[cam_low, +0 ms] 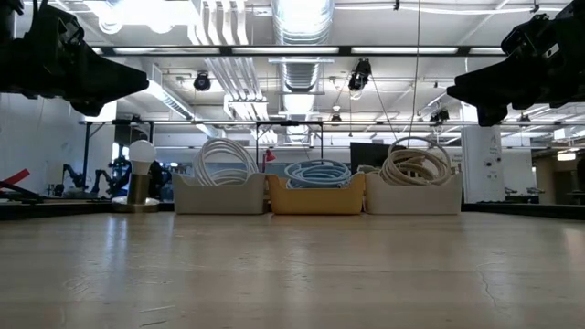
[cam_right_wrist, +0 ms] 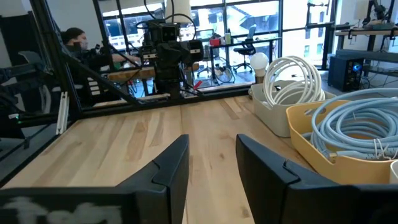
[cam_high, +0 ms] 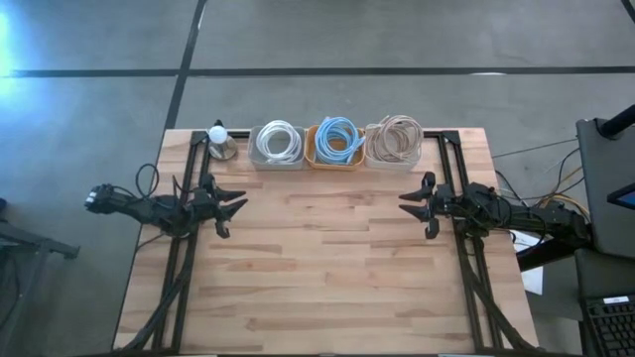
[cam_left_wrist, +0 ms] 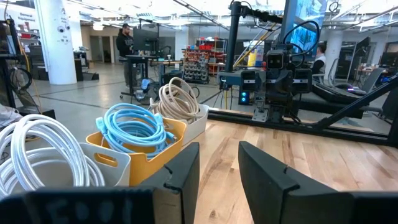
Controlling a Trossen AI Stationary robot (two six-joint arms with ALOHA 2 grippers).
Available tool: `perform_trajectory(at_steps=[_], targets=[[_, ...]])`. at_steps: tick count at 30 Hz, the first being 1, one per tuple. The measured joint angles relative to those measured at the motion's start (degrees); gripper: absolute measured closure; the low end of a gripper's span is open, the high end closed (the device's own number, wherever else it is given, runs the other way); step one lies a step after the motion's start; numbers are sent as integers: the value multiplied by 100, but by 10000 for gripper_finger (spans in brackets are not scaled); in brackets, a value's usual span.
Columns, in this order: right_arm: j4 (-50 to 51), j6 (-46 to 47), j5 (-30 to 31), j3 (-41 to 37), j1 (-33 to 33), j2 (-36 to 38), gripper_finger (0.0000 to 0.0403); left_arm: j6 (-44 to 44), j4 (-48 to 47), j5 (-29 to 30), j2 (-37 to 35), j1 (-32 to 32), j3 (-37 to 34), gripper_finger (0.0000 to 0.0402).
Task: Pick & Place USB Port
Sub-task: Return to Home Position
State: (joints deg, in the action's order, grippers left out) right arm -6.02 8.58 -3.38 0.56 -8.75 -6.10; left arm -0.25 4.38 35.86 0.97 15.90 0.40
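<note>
Three bins stand in a row at the table's far edge, each resting on its base: a grey bin with a white coiled cable [cam_high: 277, 145], an orange bin with a blue coiled cable [cam_high: 336, 142] and a pale bin with a beige coiled cable [cam_high: 395, 141]. My left gripper [cam_high: 238, 210] hovers open over the table's left side. My right gripper [cam_high: 408, 207] hovers open over the right side. Both point toward the table's middle and hold nothing. No separate USB port shows.
A small lamp with a white globe [cam_high: 219, 138] stands on a metal base left of the bins. Black frame rails [cam_high: 446, 159] run along both sides of the table. Bare wood [cam_high: 327, 258] spreads between the grippers and toward the near edge.
</note>
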Motion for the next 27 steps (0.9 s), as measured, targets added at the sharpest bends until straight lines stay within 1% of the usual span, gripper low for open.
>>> perform_trajectory(at_steps=[10,27], targets=[[0,0,0,0,0,-1,286,2,0,0,0,0,0,284],[1,0,0,0,1,-1,268,1,0,0,0,-1,0,284]])
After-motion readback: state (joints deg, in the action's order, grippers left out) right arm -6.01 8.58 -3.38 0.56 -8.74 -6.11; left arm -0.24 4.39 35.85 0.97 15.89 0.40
